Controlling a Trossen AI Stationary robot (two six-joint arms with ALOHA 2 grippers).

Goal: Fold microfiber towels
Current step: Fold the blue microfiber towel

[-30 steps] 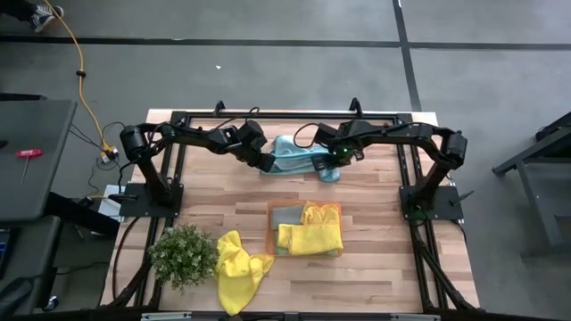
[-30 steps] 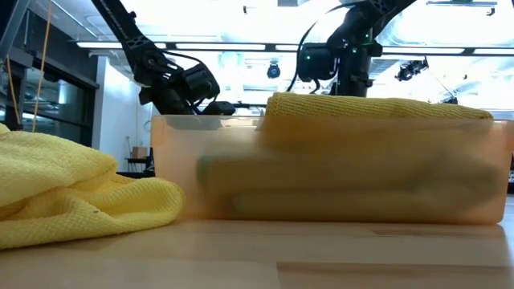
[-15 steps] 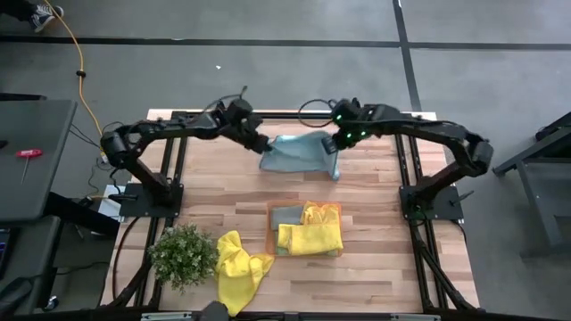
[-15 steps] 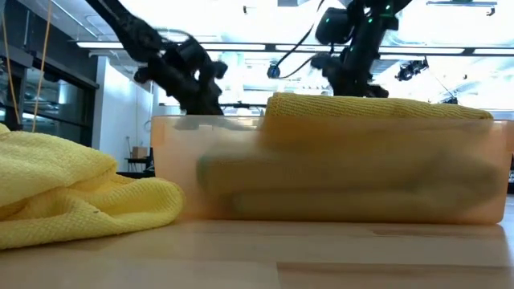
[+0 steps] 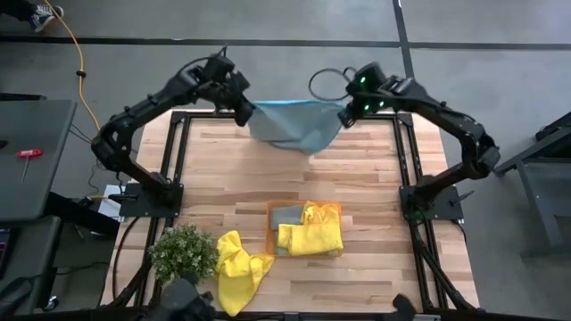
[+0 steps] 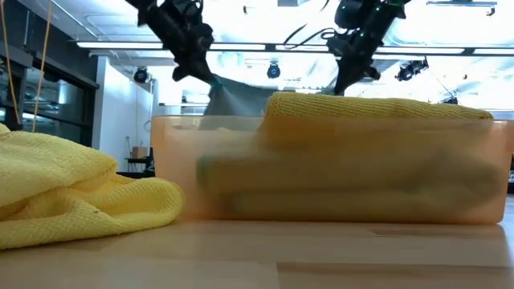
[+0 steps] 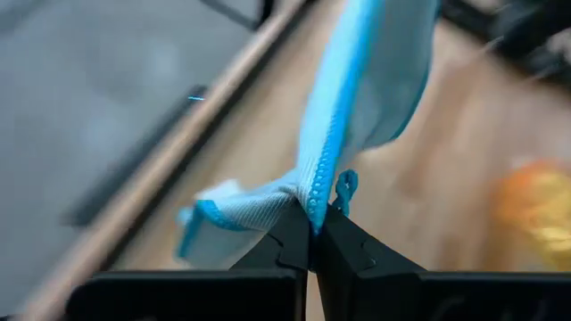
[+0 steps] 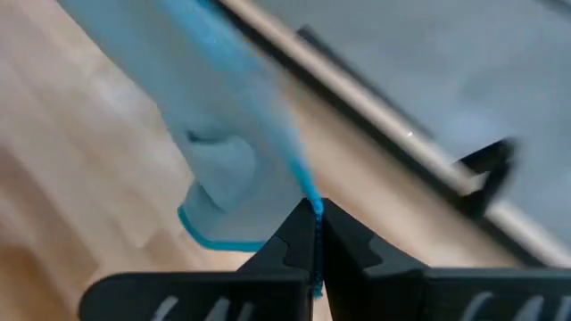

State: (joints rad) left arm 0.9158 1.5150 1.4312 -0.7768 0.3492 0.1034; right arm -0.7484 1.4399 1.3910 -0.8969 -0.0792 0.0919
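Two dark robot arms hold a light blue towel (image 5: pixel 294 125) stretched between them, lifted clear above the far edge of a wooden table (image 5: pixel 223 178). The left gripper (image 5: pixel 245 111) is pinched closed on one top corner, the right gripper (image 5: pixel 346 113) on the other — the cloth sags below and between them. Nearer than both grippers, an orange tray (image 5: pixel 270 223) holds folded yellow towels (image 5: pixel 312 234), with a loose yellow towel (image 5: pixel 236 267) and a potted plant (image 5: pixel 183 254) beside it.

Fuzzy cloth light blue towel (image 5: pixel 294 127); matt wooden table (image 5: pixel 375 267).
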